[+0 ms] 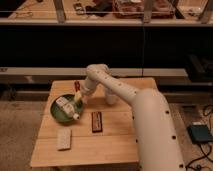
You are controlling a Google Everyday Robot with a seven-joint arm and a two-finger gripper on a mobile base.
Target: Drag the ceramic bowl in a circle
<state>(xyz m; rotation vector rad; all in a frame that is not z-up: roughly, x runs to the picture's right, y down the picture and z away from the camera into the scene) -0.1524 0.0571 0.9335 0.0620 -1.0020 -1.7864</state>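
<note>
- Wooden table [115,150]: carries the work items.
- Green ceramic bowl [57,115]: sits toward the table's 9 o'clock edge, with a white item [67,107] lying inside.
- Gripper [79,98]: at the bowl's 2 o'clock rim, fingers apart, nothing held. Judged: the circle drag remains to be done.

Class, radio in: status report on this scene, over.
Gripper open, at right rim of shallow glossy green ceramic bowl. White bottle-shaped object lying in it. Small white cup close by, right.
</note>
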